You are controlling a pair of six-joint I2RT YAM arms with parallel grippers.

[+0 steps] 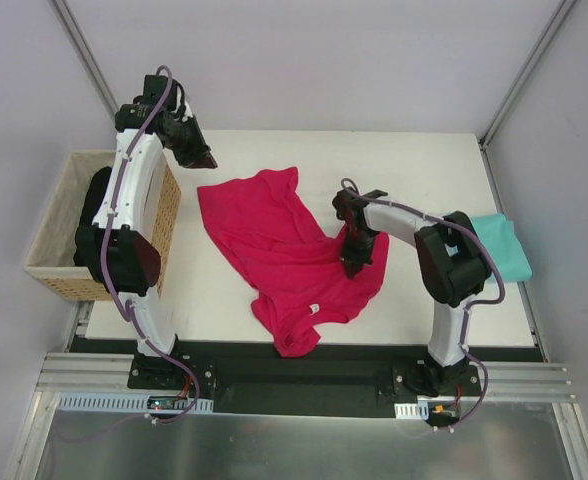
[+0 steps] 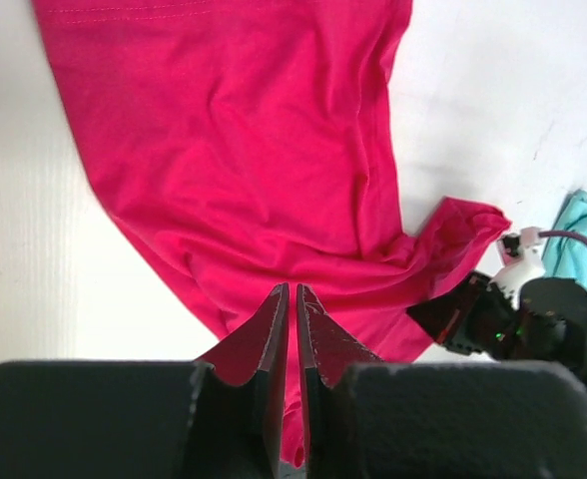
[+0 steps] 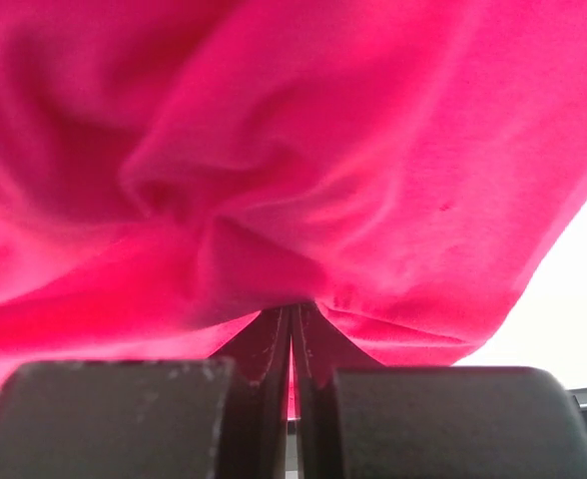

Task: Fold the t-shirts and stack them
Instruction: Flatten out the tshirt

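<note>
The crimson-pink t-shirt (image 1: 284, 245) lies crumpled across the middle of the table, its white neck label (image 1: 314, 308) near the front. My right gripper (image 1: 354, 262) is shut on a bunched fold at the shirt's right side; in the right wrist view pink cloth (image 3: 303, 180) gathers at the fingertips of the right gripper (image 3: 293, 307). My left gripper (image 1: 202, 158) hangs raised above the shirt's far left corner. In the left wrist view its jaws are shut with nothing in them (image 2: 293, 289), and the pink t-shirt (image 2: 244, 150) lies below. The teal t-shirt (image 1: 501, 245) lies at the table's right edge.
A woven wicker basket (image 1: 59, 255) with something dark inside stands off the table's left edge, under the left arm. The white table (image 1: 414, 165) ends at a black rail along the front. The right arm's elbow (image 1: 454, 262) stands beside the teal shirt.
</note>
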